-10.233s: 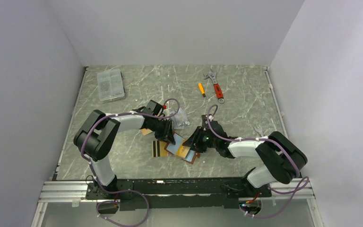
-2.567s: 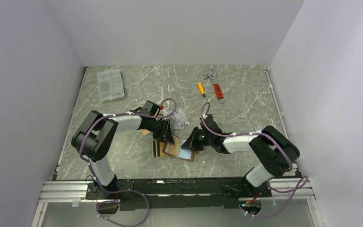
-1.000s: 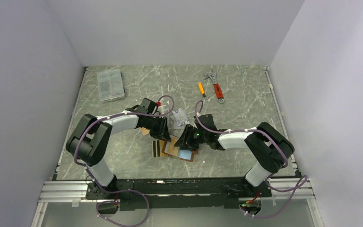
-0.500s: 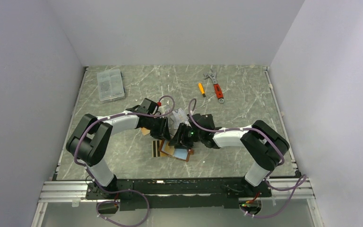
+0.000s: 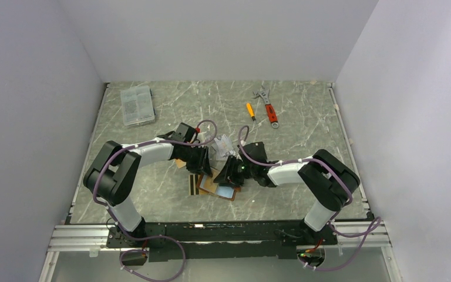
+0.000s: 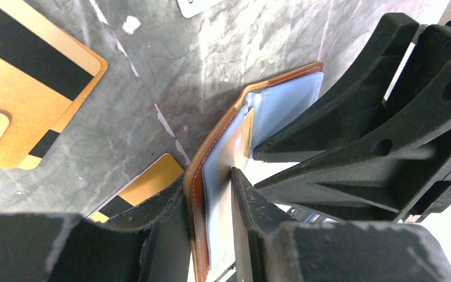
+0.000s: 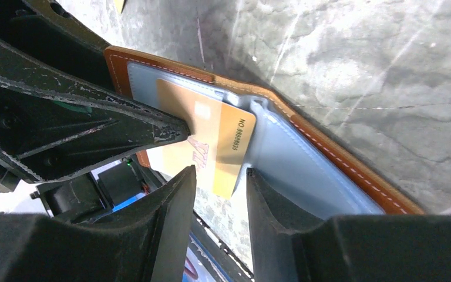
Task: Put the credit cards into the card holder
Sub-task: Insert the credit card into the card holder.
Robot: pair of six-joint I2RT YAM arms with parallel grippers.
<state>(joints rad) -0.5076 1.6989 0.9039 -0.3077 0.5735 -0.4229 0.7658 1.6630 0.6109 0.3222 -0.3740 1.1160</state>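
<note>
The tan-brown card holder [image 5: 225, 190] lies open, its clear sleeves facing up. My left gripper [image 5: 207, 168] is partly open around its leather flap [image 6: 211, 141] and holds it open [image 6: 208, 194]. An orange-gold credit card [image 7: 211, 132] sits partly inside a sleeve of the card holder [image 7: 340, 170], its lower corner sticking out. My right gripper [image 7: 220, 188] is narrowly open with that corner between its fingers; in the top view it [image 5: 228, 170] almost meets the left one. A gold card with black stripes [image 5: 195, 184] lies just left [image 6: 29, 88]. Another gold card [image 6: 138, 188] lies beside the flap.
Silver-grey printed cards [image 5: 223, 145] lie just behind the grippers, and an orange card [image 5: 181, 164] pokes out under the left arm. A clear plastic box [image 5: 137, 105] sits far left. An orange screwdriver [image 5: 250, 111] and a red-handled wrench [image 5: 268, 106] lie at the back.
My right gripper has moved left until it almost meets the left gripper over the card holder. The left gripper still holds the flap open.
</note>
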